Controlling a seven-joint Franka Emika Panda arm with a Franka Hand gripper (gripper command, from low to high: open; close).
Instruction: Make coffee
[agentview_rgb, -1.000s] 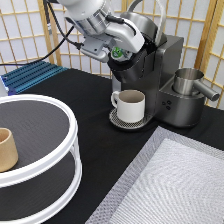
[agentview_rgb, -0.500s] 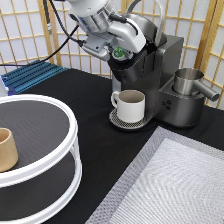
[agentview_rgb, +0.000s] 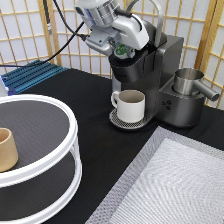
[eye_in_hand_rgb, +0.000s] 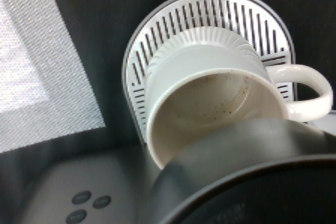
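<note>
Now | gripper (agentview_rgb: 121, 50) tilted over brewer (agentview_rgb: 145, 75) | holding coffee (agentview_rgb: 120, 49)

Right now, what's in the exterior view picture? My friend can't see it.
The robot's gripper holds a small green-topped coffee pod at the top of a dark coffee machine. A cream mug waits underneath on the drip tray. A tan cup sits on a round white shelf.
</note>
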